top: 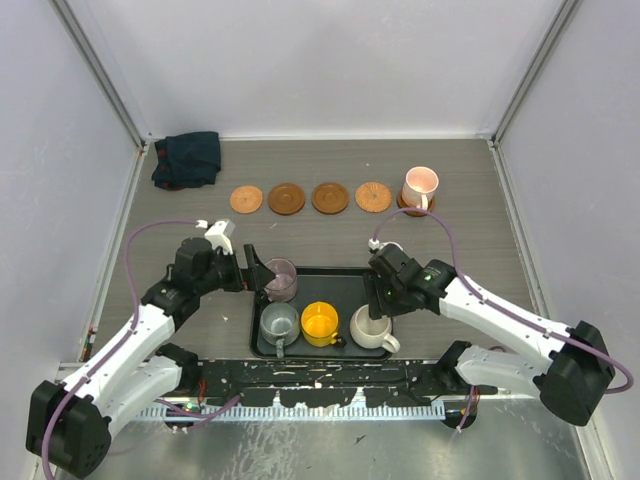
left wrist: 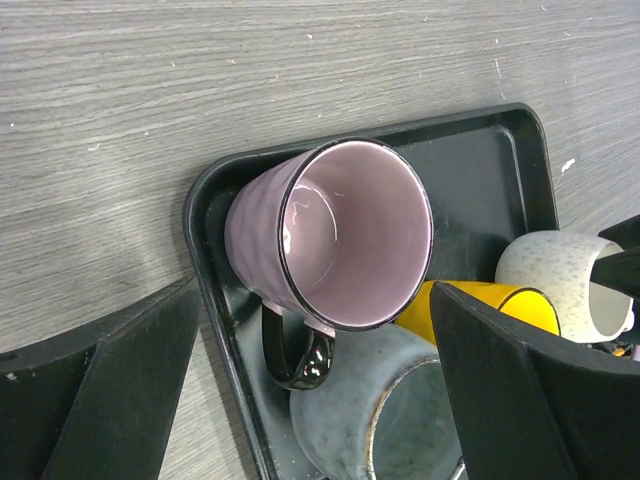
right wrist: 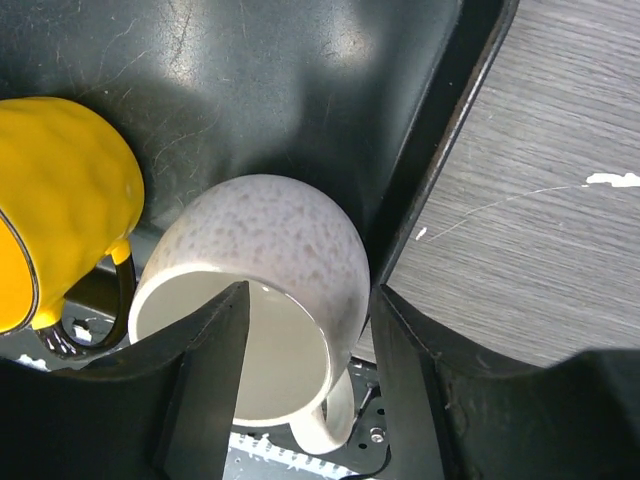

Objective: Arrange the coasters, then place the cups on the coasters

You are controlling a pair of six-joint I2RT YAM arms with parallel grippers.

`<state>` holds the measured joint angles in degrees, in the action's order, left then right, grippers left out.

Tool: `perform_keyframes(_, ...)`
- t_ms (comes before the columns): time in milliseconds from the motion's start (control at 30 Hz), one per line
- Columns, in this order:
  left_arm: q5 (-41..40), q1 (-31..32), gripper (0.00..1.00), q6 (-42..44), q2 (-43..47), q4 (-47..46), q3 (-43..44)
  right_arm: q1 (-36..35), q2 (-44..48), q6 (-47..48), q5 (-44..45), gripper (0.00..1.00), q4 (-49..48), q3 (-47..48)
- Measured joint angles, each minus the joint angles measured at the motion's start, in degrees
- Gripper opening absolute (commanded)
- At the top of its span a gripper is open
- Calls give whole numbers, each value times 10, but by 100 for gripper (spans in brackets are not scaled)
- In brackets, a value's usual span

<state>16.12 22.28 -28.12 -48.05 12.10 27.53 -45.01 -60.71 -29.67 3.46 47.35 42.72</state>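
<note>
Coasters were down, operator: four bare coasters (top: 286, 197) sat in a row along the far side of the counter (top: 330, 240). At the right end of that row the pale pink cup (top: 420, 184) stood on a fifth coaster (top: 403, 206). By my reckoning the arranging looked done and one cup of five was home.

The other four sat in the black tray (top: 335, 278) at the near edge. The purple cup (left wrist: 330, 240) was at its far left corner, the grey-green cup (top: 278, 322) and yellow cup (top: 320, 322) in the near row, and the cream-white cup (right wrist: 270, 240) at the near right.

Your left hand (left wrist: 315, 300) was spread wide, facing the purple cup's mouth, a finger off to each side, nothing held. Your right hand (right wrist: 310, 295) stood half-wide astride the cream-white cup's rim, one finger inside, one outside. Whether it had a firm pinch, I could not tell. Four placements remained.
</note>
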Motion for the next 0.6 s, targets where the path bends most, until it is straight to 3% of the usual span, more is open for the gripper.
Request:
perform_keyframes(233,2,0,98,-3,0,2,-6,-12,-40,-5,12,46,-41,-3)
perform_keyframes(600,2,0,98,-10,-6,-1,-9,-28,-112,-7,84,43,-90,24)
